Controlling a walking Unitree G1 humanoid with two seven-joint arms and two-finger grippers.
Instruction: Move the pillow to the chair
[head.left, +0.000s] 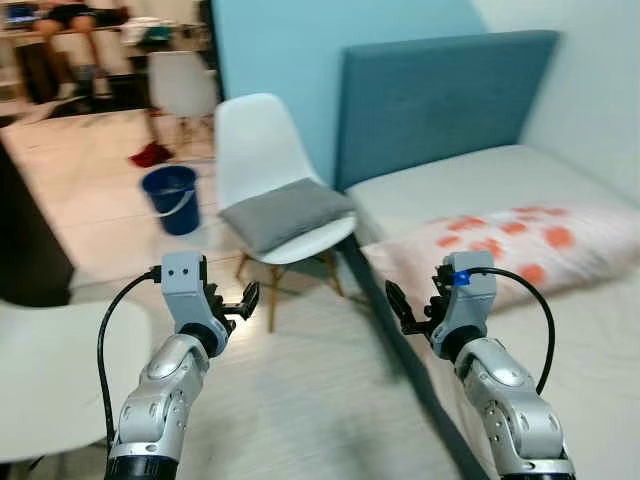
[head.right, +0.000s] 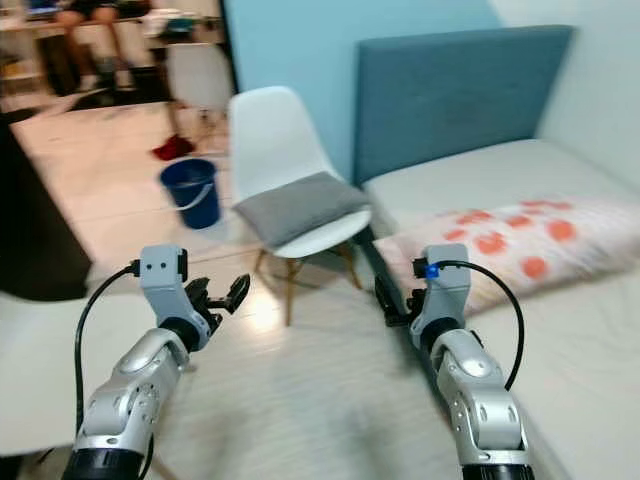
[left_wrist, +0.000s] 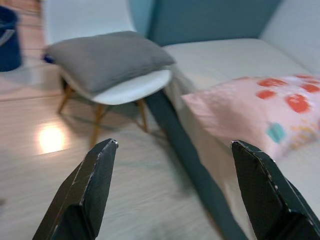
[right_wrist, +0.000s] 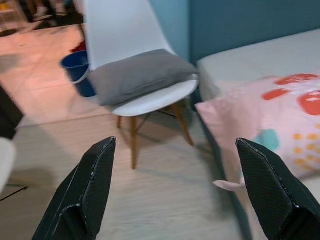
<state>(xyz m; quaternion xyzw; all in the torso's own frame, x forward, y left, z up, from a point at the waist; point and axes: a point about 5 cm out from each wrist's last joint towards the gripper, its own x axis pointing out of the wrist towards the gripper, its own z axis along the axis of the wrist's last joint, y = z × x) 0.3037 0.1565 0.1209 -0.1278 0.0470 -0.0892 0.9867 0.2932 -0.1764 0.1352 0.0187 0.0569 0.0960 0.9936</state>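
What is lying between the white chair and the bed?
Nothing. In the left eye view, only a narrow strip of bare light floor separates the white chair, holding a grey pillow, from the bed.

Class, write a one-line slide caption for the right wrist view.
Open right gripper faces a white chair holding a grey pillow, beside a pink patterned pillow on the bed.

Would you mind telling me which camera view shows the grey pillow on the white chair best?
The right wrist view: the grey pillow lies whole and fairly sharp on the white chair. The left wrist view shows it at the top, softer. Both eye views show it smaller and blurred.
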